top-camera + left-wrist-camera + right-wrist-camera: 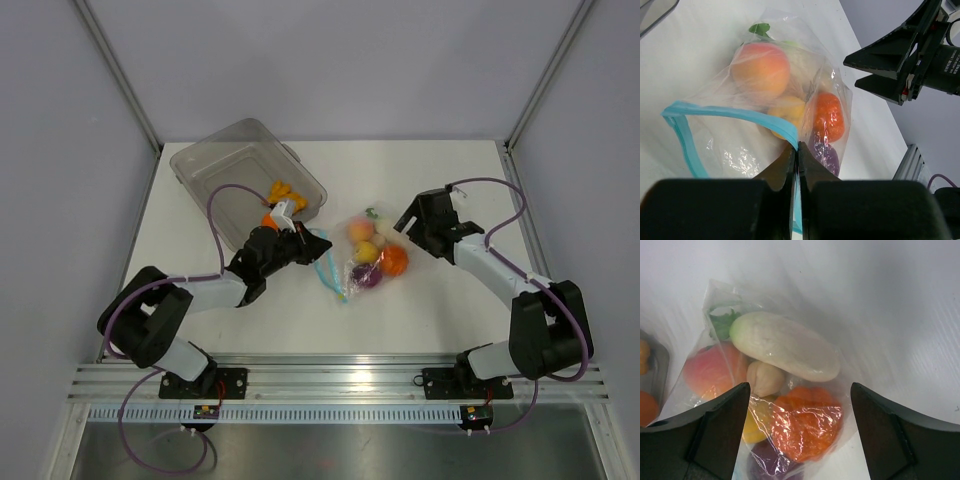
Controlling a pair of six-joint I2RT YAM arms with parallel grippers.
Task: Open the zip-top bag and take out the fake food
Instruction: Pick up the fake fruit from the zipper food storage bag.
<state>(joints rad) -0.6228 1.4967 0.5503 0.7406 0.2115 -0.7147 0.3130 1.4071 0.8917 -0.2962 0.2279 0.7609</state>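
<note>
Left wrist: left claw (797, 152) on bag (735, 150)

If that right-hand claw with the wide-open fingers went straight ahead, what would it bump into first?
Probably the clear bag, right over the orange toy inside it, which sits dead centre between the open fingers of the right gripper. How far off it is remains unclear.

The fake food (372, 258) lies in the zip-top bag (327, 265), seemingly beside tub (225, 165)
</note>
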